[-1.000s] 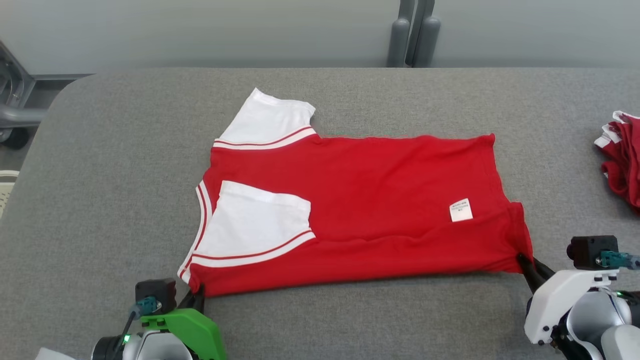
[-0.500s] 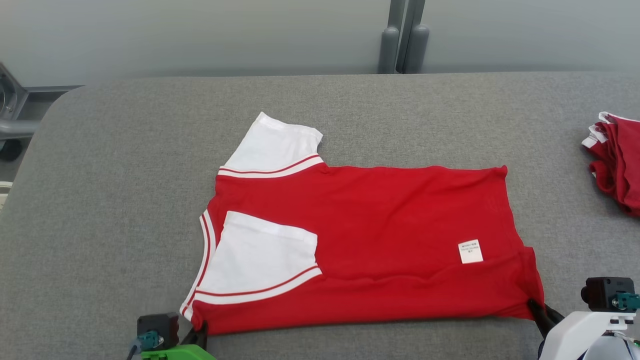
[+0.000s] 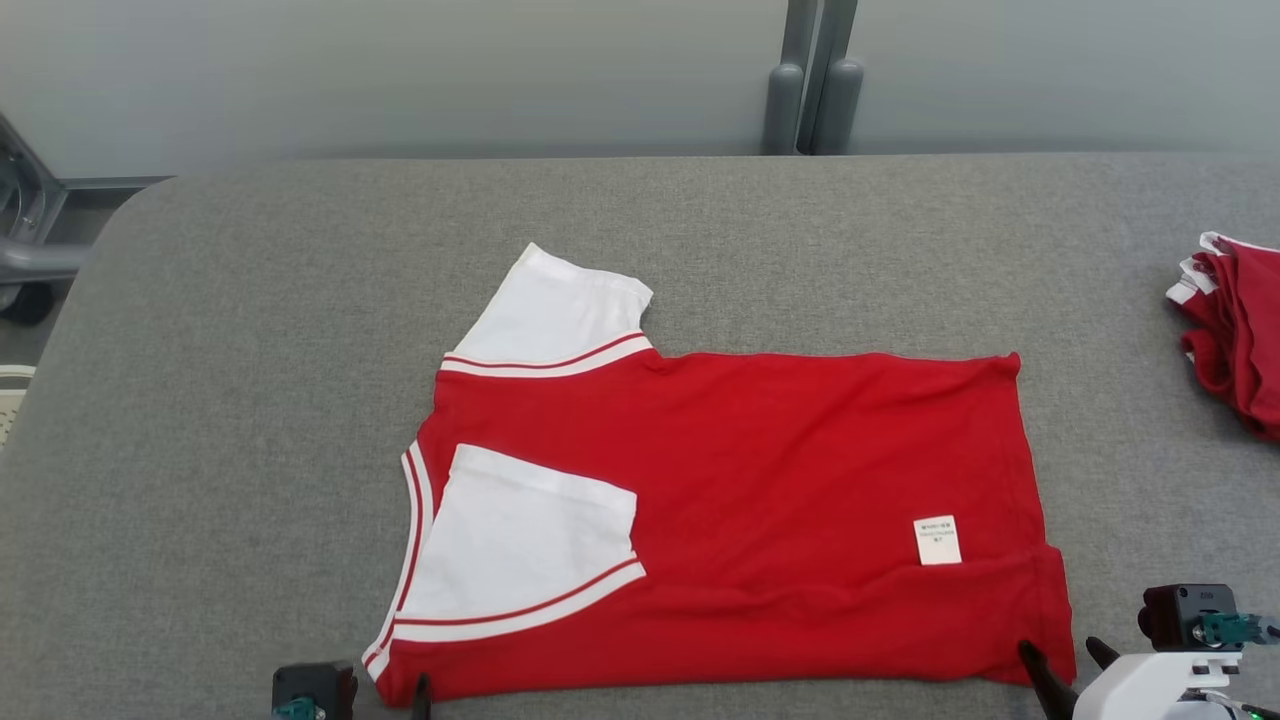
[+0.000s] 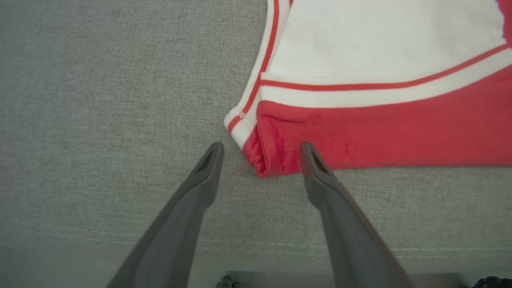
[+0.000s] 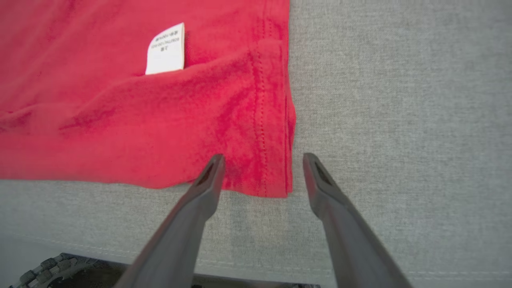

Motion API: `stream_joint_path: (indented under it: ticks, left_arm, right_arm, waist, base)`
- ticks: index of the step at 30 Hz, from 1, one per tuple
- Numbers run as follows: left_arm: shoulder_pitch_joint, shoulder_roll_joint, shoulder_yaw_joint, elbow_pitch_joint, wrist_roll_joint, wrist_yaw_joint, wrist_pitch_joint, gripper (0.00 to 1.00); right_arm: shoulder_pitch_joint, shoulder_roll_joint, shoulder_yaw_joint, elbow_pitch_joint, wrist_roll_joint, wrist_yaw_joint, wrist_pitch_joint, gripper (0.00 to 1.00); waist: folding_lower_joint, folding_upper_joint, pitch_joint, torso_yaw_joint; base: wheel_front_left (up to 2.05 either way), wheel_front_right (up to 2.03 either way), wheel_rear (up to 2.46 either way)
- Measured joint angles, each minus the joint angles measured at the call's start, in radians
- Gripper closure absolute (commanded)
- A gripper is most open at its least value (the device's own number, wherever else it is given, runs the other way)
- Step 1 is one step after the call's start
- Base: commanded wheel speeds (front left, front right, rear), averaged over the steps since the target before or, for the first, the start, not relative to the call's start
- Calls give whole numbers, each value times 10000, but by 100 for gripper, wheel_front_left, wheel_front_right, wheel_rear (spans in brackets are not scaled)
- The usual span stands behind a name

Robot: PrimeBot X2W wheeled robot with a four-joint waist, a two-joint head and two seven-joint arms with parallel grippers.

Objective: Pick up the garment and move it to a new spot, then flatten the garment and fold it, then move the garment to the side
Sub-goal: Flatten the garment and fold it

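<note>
Head view: the red knit shirt with white sleeves [image 3: 760,470] lies half-folded; our left tool [image 4: 261,146] and right tool [image 5: 263,157] gape at its near corners. We'd fold its far sleeve [image 3: 560,310] next.

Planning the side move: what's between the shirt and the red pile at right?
Nothing. Head view shows bare grey table cover between shirt and red pile.

I note a grey fabric surface [image 3: 250,400] with a rounded far-left corner. A crumpled pile of red clothes [image 3: 1235,340] with white trim lies at its right edge. Behind the surface, two grey posts [image 3: 812,100] stand against a pale wall [image 3: 400,70]. A metal frame [image 3: 30,255] sits off the surface, far left.
</note>
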Motion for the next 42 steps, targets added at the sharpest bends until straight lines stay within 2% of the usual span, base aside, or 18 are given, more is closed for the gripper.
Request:
stream_joint_path:
  ticks: [6,7,11,16,19,23,28,33,38,42]
  left_arm:
    - [-36,-88,282,293,90,-113,-905,0]
    - [-52,-90,412,297,98,-313,-1453,0]
    - [-291,-127,690,384,297,-408,-2422,0]
    - [-687,-504,1124,399,717,-700,-3058,0]
    - [-847,-838,1624,276,1133,-1068,-3099,0]
    - [-878,-1517,2903,-401,1935,-1574,-3135,0]
    - [-477,-2119,3906,-428,2564,-2857,-3150,0]
    - [-356,-2414,4289,65,3250,-3720,-3152,0]
    - [-192,-2642,4594,531,3720,-4142,-3150,0]
    - [-130,-2742,4775,721,3894,-4280,-3150,0]
  right_arm:
    - [-22,48,-188,82,-267,0,-428,0]
    - [-52,142,-291,2,-408,-4,-654,0]
    - [-262,213,-261,-328,-679,-6,-1342,0]
    - [-461,389,-13,-500,-709,-6,-2410,0]
    - [-663,472,146,-456,-834,-6,-3114,0]
    - [-960,683,311,-270,-788,-6,-4111,0]
    - [-1322,851,491,261,-658,-6,-4991,0]
    - [-1568,926,709,874,-777,-6,-5597,0]
    - [-1664,965,840,1480,-1179,-6,-5854,0]
    - [-1694,970,1011,1724,-1168,-6,-5791,0]
  waist:
    - [0,0,-224,39]
    - [0,0,-349,29]
    - [0,0,-573,2]
    - [0,0,-808,30]
    - [0,0,-896,25]
    - [0,0,-963,-27]
    - [0,0,-1031,-174]
    - [0,0,-1090,-334]
    - [0,0,-1141,-432]
    - [0,0,-1162,-440]
  base:
    - [0,0,0]
    - [0,0,0]
    - [0,0,0]
    - [0,0,0]
    - [0,0,0]
    - [0,0,0]
    - [0,0,0]
    - [0,0,0]
    - [0,0,0]
    - [0,0,0]
